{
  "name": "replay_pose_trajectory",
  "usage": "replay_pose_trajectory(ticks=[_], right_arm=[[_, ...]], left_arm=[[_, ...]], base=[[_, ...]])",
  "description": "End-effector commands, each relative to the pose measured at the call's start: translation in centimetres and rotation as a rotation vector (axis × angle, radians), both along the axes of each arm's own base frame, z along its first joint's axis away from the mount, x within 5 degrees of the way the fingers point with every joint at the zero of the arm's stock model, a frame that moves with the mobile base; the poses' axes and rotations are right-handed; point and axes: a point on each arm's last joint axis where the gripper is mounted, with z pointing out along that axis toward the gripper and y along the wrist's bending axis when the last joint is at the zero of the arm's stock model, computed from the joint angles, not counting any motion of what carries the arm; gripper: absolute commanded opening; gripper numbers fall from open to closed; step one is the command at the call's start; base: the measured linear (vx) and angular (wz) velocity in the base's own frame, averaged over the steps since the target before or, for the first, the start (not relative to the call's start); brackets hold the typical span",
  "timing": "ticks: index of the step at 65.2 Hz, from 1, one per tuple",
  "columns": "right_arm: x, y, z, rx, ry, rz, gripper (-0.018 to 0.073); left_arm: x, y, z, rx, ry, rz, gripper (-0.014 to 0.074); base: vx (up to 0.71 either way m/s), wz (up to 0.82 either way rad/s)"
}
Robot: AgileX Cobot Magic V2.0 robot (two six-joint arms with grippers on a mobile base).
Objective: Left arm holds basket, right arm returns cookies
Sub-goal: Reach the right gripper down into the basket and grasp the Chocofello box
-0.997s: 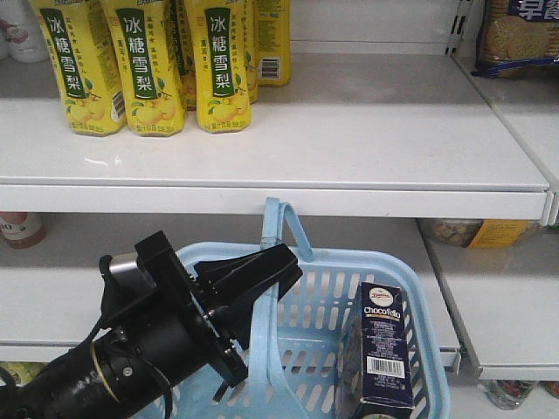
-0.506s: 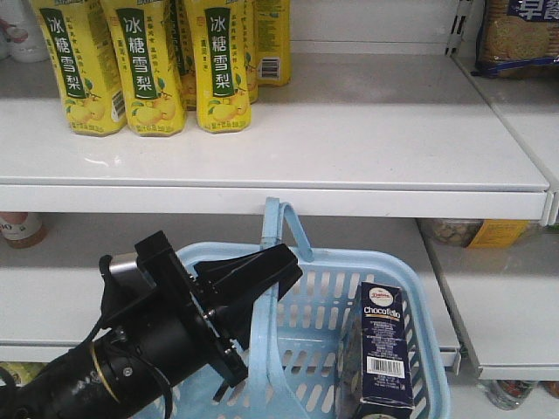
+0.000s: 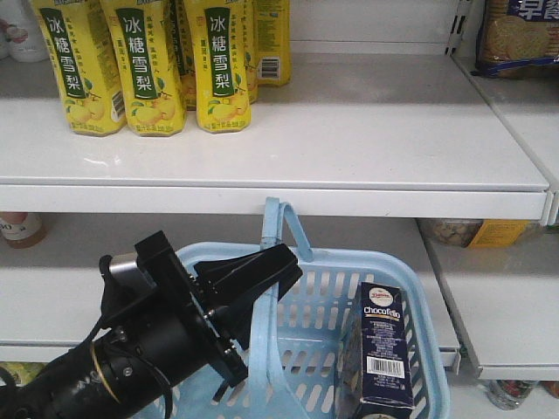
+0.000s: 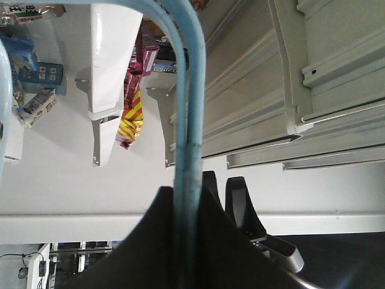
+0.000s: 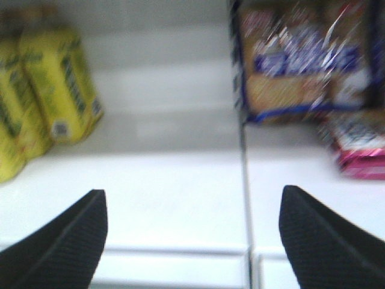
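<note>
The light blue basket (image 3: 417, 292) hangs below the upper shelf, with its two hoop handles (image 3: 278, 223) brought together. My left gripper (image 3: 281, 264) is shut on those handles; in the left wrist view the blue handles (image 4: 191, 90) run straight between the black jaws of the left gripper (image 4: 187, 197). The cookies (image 3: 382, 349), a dark navy "Chocofello" box, stand upright in the basket's right side. My right gripper (image 5: 194, 198) shows only in its own wrist view. It is open and holds nothing, facing a white shelf.
Yellow drink bottles (image 3: 144, 61) stand at the upper shelf's left. A blue biscuit bag (image 3: 515, 35) lies on the neighbouring shelf to the right, past a divider. In the blurred right wrist view, yellow drink bottles (image 5: 57, 90) are at left and a biscuit bag (image 5: 295, 60) at right.
</note>
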Motion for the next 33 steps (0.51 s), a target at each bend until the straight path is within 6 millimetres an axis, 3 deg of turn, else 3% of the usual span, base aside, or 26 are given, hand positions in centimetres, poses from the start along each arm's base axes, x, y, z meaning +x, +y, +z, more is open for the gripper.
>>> replay_pose_trajectory(ticks=[1, 17, 33], right_arm=[[0.7, 1.0, 0.6, 0.032, 0.018, 0.072, 0.0552], [2.1, 4.5, -1.9, 0.105, 0.275, 0.277, 0.0552], [2.8, 7.3, -4.5, 0.162, 0.561, 0.349, 0.0552]], left_arm=[[-0.1, 1.1, 3.8, -0.283, -0.177, 0.040, 0.0000], [-0.1, 1.1, 3.8, -0.283, -0.177, 0.040, 0.0000], [-0.1, 1.1, 3.8, -0.283, -0.177, 0.040, 0.0000]], base=[[0.00, 0.00], [0.00, 0.00], [0.00, 0.00]])
